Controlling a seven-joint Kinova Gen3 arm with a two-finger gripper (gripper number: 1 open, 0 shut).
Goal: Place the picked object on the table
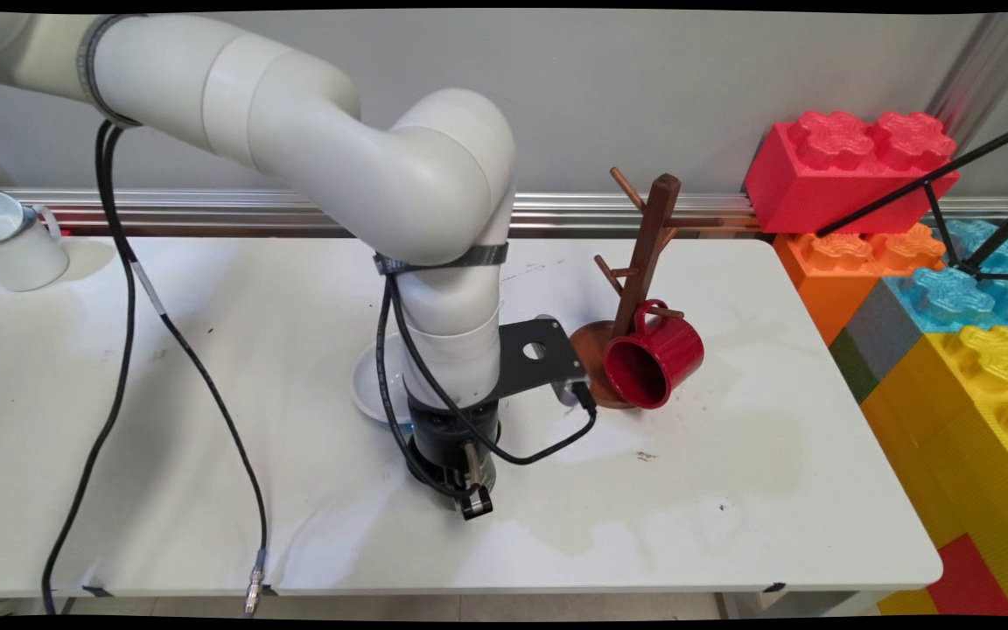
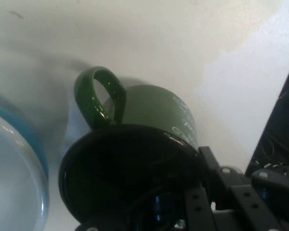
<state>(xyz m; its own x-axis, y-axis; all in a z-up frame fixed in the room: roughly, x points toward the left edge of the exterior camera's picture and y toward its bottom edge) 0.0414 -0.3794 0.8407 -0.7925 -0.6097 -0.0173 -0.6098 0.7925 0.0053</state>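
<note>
Where claw (image 1: 474,490) descends, glossy green mug (image 2: 135,159).

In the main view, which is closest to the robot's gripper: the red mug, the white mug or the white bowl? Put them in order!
From the gripper:
1. White bowl, just behind it, partly hidden by the arm.
2. Red mug, to the right, hanging on the wooden mug tree.
3. White mug, far-left corner.

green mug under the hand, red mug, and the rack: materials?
Green mug: looks like glazed ceramic, with glossy highlights on the handle and a dark shiny interior. Red mug: probably glazed ceramic too, smooth with an even sheen. Rack: looks like dark-stained wood, brown post and pegs on a round base; it could be wood-look plastic.
</note>
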